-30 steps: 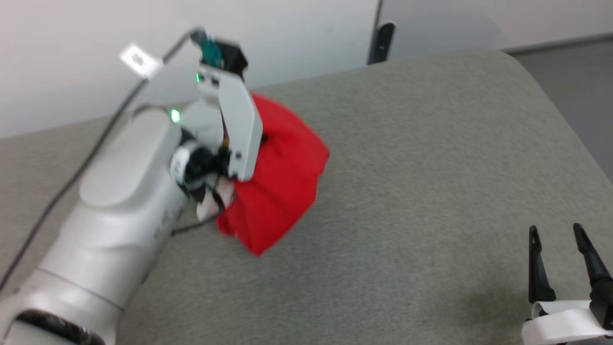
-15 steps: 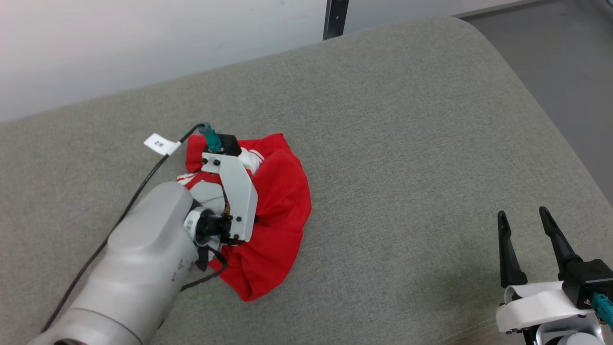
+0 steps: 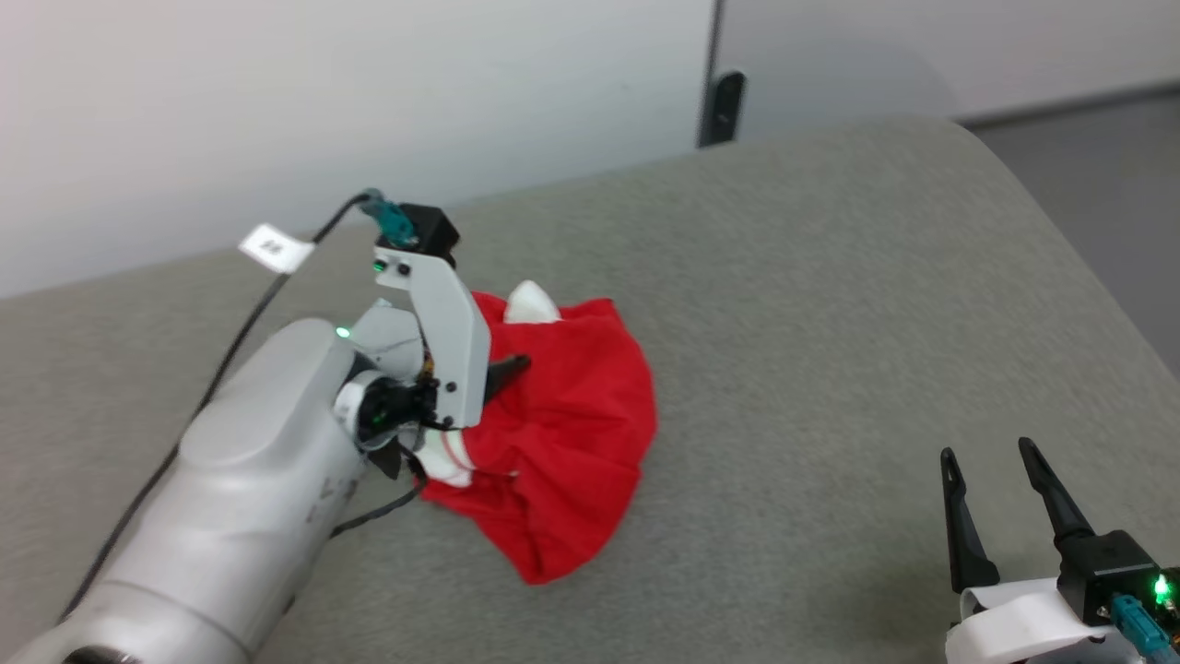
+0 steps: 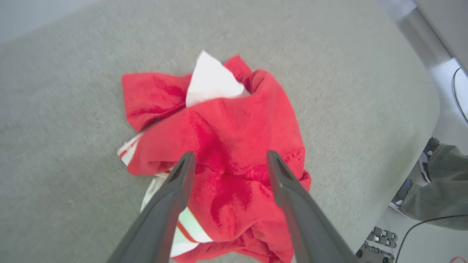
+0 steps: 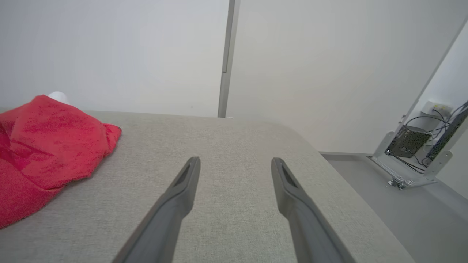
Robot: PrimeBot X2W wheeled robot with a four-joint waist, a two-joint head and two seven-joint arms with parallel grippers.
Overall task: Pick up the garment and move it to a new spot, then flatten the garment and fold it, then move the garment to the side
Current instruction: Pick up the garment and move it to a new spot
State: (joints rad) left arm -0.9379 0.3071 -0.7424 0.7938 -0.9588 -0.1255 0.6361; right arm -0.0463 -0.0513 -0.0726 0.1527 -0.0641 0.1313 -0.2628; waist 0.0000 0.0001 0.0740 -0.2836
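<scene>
Red heap, open hand: the garment [image 3: 562,433], a red jersey, lies crumpled on the grey surface [image 3: 830,323], directly beneath and ahead of the left hand [image 4: 230,155]. That hand's two dark fingers stand wide apart over the cloth and grip nothing. Whether the fingertips brush the fabric cannot be told. A white sleeve [image 4: 212,82] pokes out at the heap's far end from that hand, and striped trim [image 4: 128,149] shows just beside one finger. Bunched as it is, the heap has no clear long axis, though it appears to run slightly more away from the hand than across it. The right hand [image 3: 986,452] hangs well apart, equally wide open and empty over bare surface, with the garment off to its left. The left hand is plainly the nearer. Spreading the jersey flat likely calls for the right one to cross to a second edge.
</scene>
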